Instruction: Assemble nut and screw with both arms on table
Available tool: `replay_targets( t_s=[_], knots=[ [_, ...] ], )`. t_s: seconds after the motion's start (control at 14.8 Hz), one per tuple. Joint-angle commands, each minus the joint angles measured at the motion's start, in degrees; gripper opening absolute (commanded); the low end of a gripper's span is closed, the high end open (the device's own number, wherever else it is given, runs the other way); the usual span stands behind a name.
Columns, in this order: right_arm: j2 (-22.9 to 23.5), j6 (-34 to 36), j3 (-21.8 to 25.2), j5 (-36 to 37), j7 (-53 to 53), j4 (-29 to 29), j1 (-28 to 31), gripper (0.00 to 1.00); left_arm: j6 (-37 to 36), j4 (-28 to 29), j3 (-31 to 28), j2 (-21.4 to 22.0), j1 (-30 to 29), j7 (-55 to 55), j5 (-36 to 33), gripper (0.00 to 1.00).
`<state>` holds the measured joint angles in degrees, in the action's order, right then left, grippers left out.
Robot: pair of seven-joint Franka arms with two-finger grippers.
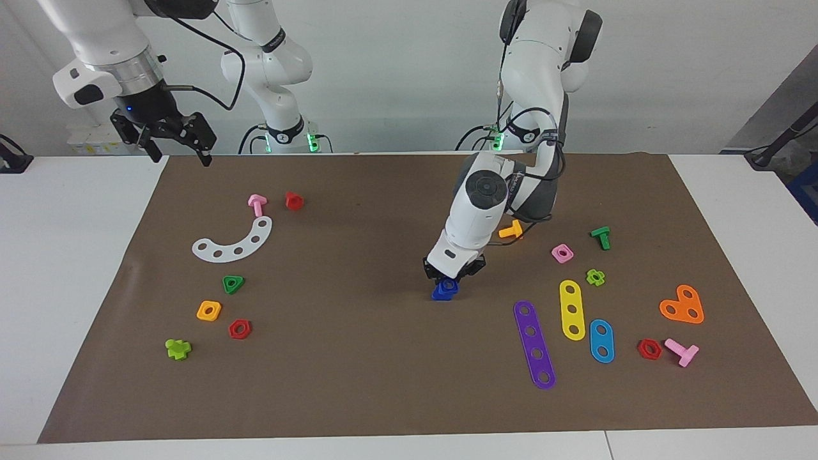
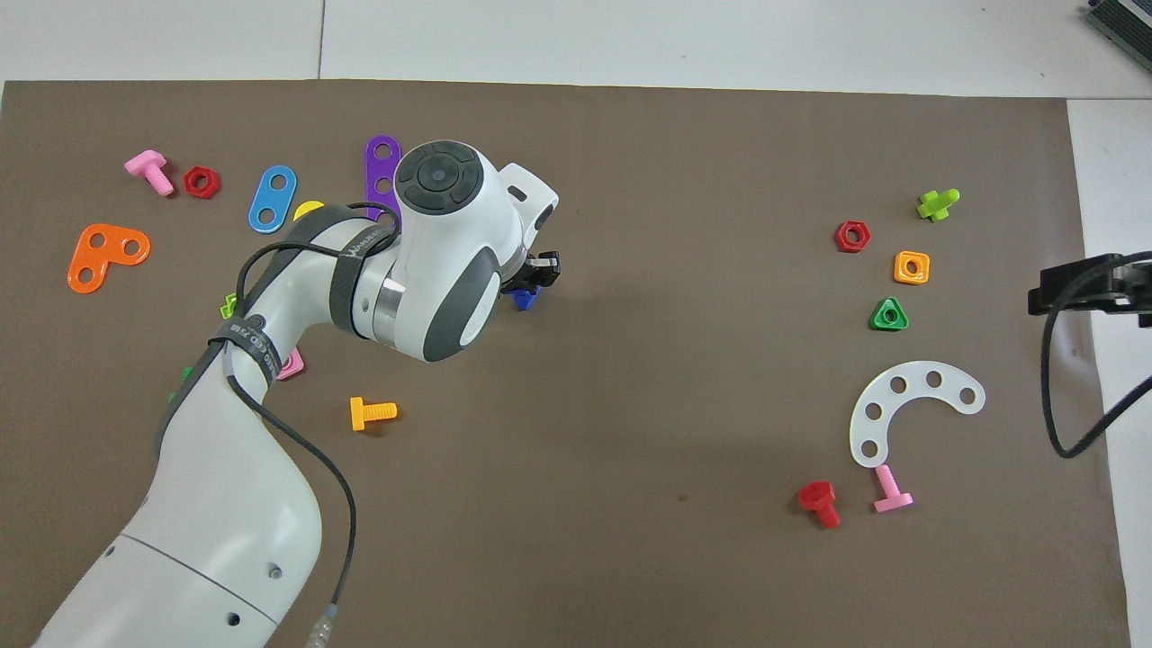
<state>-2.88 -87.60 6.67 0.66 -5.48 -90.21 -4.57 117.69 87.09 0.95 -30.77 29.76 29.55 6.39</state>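
Bending low, left hand (image 1: 451, 279) holding a blue piece (image 1: 445, 289); right hand (image 1: 171, 142) raised

There are five flat plates with holes: white plate (image 1: 233, 241), purple plate (image 1: 534, 344), yellow plate (image 1: 572, 309), blue plate (image 1: 601, 340), orange plate (image 1: 682, 304). Loose nuts are six, two of them red nuts (image 1: 239, 329). Loose screws are six, two of them pink screws (image 1: 257, 204). In the left gripper (image 1: 450, 276) is one blue piece (image 1: 445, 291) (nut or screw, I cannot tell). The arms (image 1: 476, 211) are two.
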Motion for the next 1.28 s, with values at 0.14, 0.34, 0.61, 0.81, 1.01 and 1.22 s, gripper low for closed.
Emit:
replay_targets(
  t_s=[0.14,0.34,0.61,0.81,1.01,1.22],
  knots=[
    [0.86,-0.02,-0.26,0.66,0.11,-0.14,0.08,1.00,-0.97,-0.42,-1.21,-2.10,1.44,1.82,0.47,0.00],
    [0.77,0.06,-0.35,0.66,0.11,-0.23,0.08,1.00,-1.06,-2.87,-1.12,-3.15,1.01,2.70,0.73,0.00],
    [0.77,0.06,-0.35,0.57,0.46,-0.31,0.35,1.00,-0.88,-4.73,-1.21,-4.21,0.48,2.71,1.26,0.00],
    [0.69,-0.02,-0.35,0.49,0.73,-0.31,0.52,1.00,-0.79,-5.61,-1.39,-4.39,0.39,2.79,2.49,0.00],
    [0.68,-0.02,-0.35,0.40,1.61,-0.40,1.05,1.00,-1.75,-5.70,-1.47,-4.39,0.39,2.71,2.49,0.00],
    [0.68,-0.11,-0.35,0.31,2.48,-0.49,1.58,1.00,-9.03,-6.92,-1.91,-4.30,0.48,2.71,1.96,0.00]
  ],
)
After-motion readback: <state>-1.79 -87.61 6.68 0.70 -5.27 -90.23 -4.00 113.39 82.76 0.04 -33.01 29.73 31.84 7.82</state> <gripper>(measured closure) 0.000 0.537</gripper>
